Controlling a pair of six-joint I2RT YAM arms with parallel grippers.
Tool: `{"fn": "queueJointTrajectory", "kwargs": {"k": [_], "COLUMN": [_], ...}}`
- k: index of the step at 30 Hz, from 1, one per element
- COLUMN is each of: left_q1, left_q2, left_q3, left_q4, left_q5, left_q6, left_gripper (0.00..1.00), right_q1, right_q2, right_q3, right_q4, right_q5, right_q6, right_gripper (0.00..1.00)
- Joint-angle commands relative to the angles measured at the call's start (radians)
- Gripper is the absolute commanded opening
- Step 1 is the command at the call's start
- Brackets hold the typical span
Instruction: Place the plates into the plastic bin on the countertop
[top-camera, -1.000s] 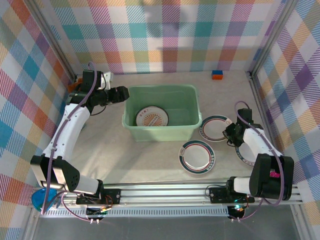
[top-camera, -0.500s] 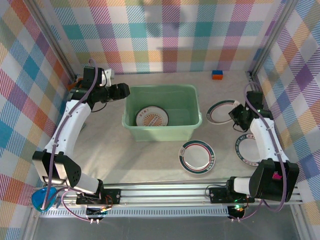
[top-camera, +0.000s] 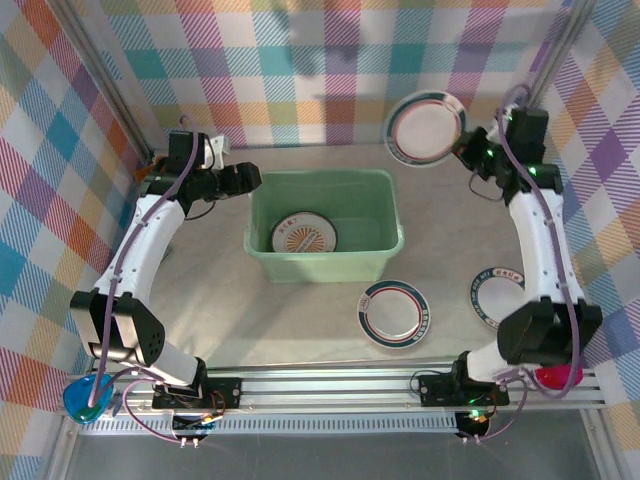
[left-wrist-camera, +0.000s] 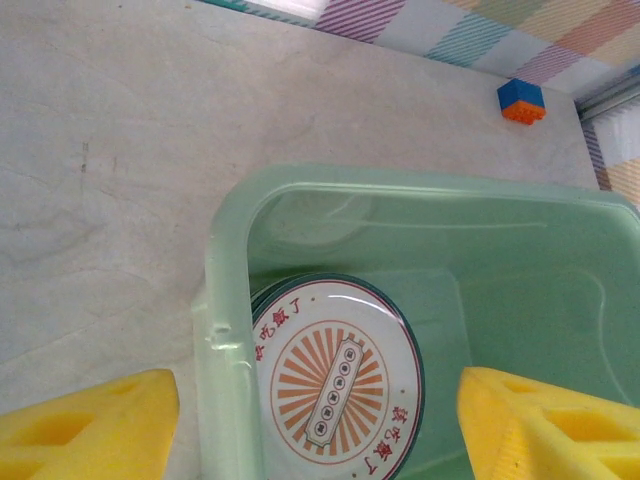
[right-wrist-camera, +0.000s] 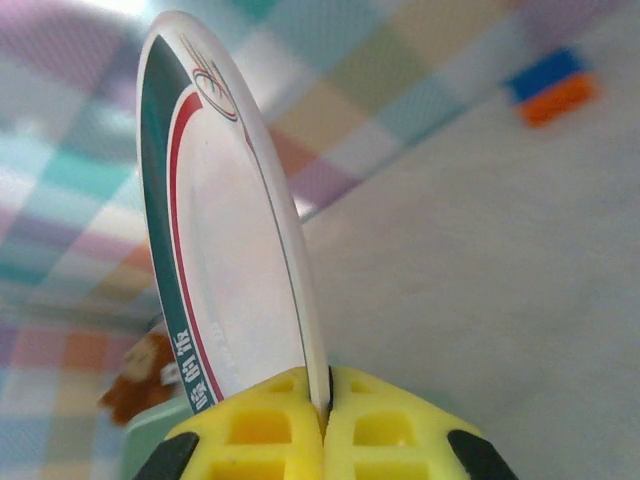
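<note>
The mint-green plastic bin (top-camera: 322, 263) stands mid-countertop with a red-orange sunburst plate (top-camera: 303, 236) on a stack inside. My right gripper (top-camera: 468, 151) is shut on the edge of a teal-rimmed plate (top-camera: 426, 127), held high and tilted above the bin's back right corner. The right wrist view has that plate (right-wrist-camera: 230, 220) edge-on, pinched between the yellow fingers (right-wrist-camera: 400, 435). My left gripper (top-camera: 247, 180) hovers open over the bin's left wall (left-wrist-camera: 226, 330), with the sunburst plate (left-wrist-camera: 336, 375) below. Two more plates lie on the countertop (top-camera: 200, 300): one (top-camera: 397, 313) in front of the bin, one (top-camera: 497, 297) at the right.
A blue and orange block (top-camera: 434, 149) sits at the back right near the wall, and it shows again as the block (left-wrist-camera: 521, 100) in the left wrist view. Plaid walls close in three sides. A metal rail (top-camera: 330, 385) runs along the near edge.
My right arm has lifted the teal-rimmed plate off the countertop and swung it up and back, towards the bin's back right corner. The left arm has barely moved.
</note>
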Motion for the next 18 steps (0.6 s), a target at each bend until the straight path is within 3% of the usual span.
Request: {"fn": "queueJointTrajectory", "kwargs": {"k": [1,6,13,18], "left_q1": [0.046,0.085,0.111,0.116], "left_q2": [0.029,0.064,0.127,0.160], "left_q3": [0.027,0.041,0.120,0.152], "left_q4": [0.058,0.093,0.072,0.048], "left_q5": [0.049,0.091,0.095,0.105], "left_q6": [-0.017,-0.065,-0.076,-0.064], "left_gripper": [0.74,0.74,0.74,0.74], "right_q1": [0.098,0.214,0.326,0.382], "right_q2": [0.146,0.361,0.490,0.480], "right_q3": [0.170,0.407,0.419,0.274], "right_q4": [0.026,-0.022,0.014,0.071], "right_q5": [-0.245,-0.424,-0.539,-0.556], "right_q6": [-0.076,-0.101,-0.009,0.041], "right_gripper": [0.00,0.00,0.00,0.00]}}
